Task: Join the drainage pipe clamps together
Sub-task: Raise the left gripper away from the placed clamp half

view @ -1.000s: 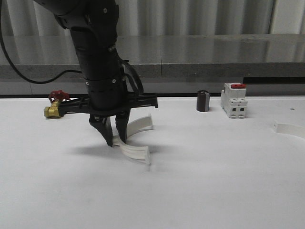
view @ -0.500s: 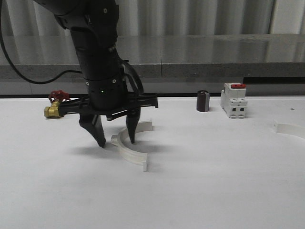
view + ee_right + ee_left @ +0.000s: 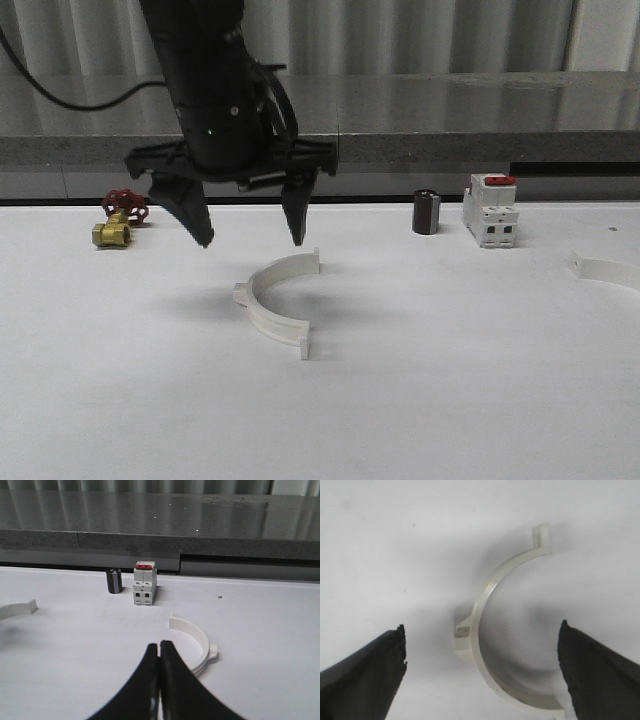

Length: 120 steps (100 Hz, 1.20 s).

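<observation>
The left gripper (image 3: pixel 248 243) hangs above the white table (image 3: pixel 450 380) with its jaws spread wide, gripping nothing; directly below it lies one drainage pipe clamp half (image 3: pixel 272 300), a white plastic half-ring resting flat, with square tabs at both ends and a small lug on its outer curve; the left wrist view shows this same half (image 3: pixel 492 645) between the two dark fingertips (image 3: pixel 365 672); the right gripper (image 3: pixel 159 652) has its fingers pressed together, empty; just beyond it lies the second clamp half (image 3: pixel 195 647), well apart from the first.
</observation>
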Each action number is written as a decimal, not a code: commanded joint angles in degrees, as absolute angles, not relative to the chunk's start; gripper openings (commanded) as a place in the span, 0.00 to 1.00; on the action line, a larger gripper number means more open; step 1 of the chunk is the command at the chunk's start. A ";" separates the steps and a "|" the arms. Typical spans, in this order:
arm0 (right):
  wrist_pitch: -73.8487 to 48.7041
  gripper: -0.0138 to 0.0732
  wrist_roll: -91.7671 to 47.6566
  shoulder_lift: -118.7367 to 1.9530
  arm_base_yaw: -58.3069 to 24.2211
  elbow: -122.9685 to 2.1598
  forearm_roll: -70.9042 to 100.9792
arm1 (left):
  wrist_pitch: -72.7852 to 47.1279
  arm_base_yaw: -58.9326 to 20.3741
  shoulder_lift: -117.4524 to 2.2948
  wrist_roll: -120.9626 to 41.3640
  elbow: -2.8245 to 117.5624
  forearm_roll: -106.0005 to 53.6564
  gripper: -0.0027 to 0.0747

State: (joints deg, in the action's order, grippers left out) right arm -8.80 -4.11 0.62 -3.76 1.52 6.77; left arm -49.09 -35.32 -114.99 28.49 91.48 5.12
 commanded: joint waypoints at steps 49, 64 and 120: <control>-4.66 0.08 -4.54 1.76 -3.64 0.67 6.34 | -33.14 -19.98 -79.33 16.70 65.72 6.47 0.81; -4.66 0.08 -4.54 1.76 -3.64 0.67 6.34 | -28.93 -15.64 -69.57 15.78 56.84 6.59 0.81; -3.99 0.08 -4.54 1.76 -3.67 0.67 6.34 | -25.06 -13.21 -33.82 15.78 29.54 8.26 0.66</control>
State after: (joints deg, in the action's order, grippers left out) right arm -8.80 -4.11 0.62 -3.76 1.52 6.77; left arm -29.18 -13.33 -37.55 15.78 30.17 7.94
